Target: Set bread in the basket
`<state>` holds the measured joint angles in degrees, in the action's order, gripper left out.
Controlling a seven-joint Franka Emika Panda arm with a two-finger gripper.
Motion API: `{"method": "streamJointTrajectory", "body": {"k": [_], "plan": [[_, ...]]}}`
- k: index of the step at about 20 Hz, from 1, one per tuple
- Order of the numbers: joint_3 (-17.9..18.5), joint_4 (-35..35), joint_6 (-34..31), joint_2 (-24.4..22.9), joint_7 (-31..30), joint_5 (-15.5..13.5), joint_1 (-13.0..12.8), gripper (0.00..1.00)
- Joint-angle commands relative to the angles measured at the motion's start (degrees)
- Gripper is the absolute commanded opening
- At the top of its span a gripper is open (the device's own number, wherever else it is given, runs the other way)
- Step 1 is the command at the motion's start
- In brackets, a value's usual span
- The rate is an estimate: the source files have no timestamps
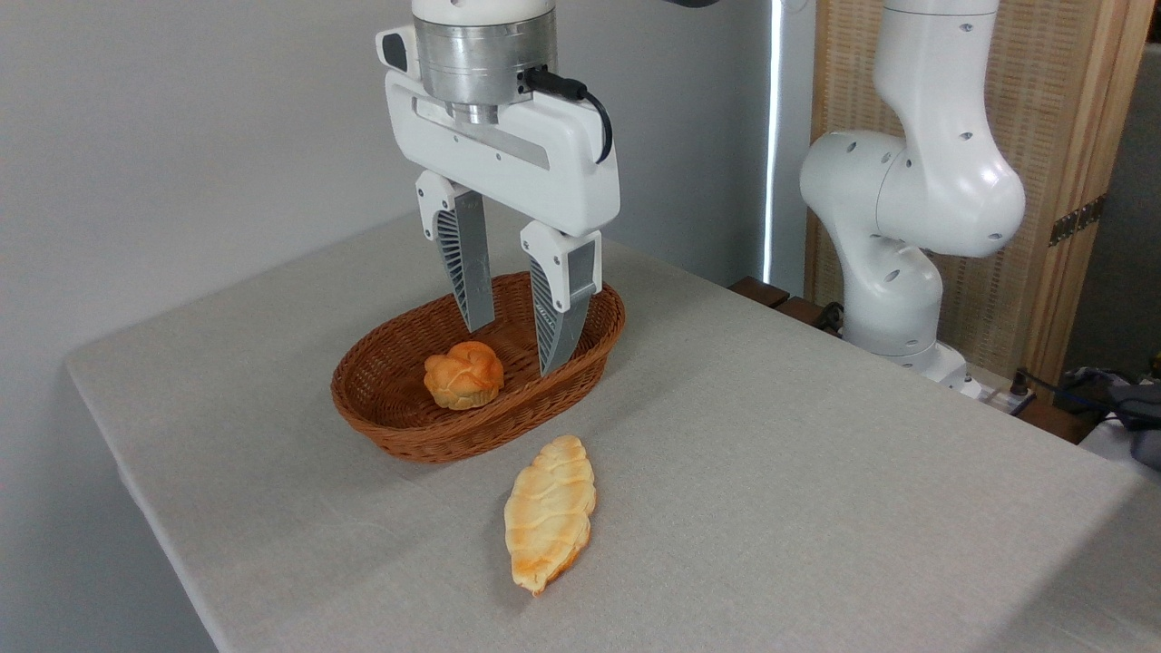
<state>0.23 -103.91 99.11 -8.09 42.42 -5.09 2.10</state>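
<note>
Gripper (517, 349): its two fingers are spread apart and hold nothing. It hangs about over the bread, and the tips look to be well above the rim, though from this side I cannot tell how high.
Fingers (473, 272): gray and ribbed, thin and pointed at the tips, on a smooth white body.
Basket (544, 399): oval, reddish-brown, woven wicker with low sloping sides. It sits on the table, on the far side of the bread.
Bun (463, 375): small, round, orange and knotted. It lies inside the basket, toward the left.
Bread (550, 511): long, flat and shaped like a leaf, pale cream-gold with ridges and browner pointed ends. It lies on the table just in front of the basket, near but not touching it.
Table (816, 472): covered with a plain gray cloth.
Done: nothing yet, I think. The bread is not in the basket.
Left to do: reach the bread, pick it up, carry it to the basket and let it go inside.
</note>
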Motion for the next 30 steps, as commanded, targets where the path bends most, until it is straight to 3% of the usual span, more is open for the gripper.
{"method": "streamJointTrajectory", "body": {"k": [1, 30], "plan": [[2.04, 1.0, -1.55, 0.09, 0.12, -1.14, -0.52, 1.0], [1.87, 0.99, -3.39, 0.0, -0.59, -1.06, -0.61, 1.0]]}}
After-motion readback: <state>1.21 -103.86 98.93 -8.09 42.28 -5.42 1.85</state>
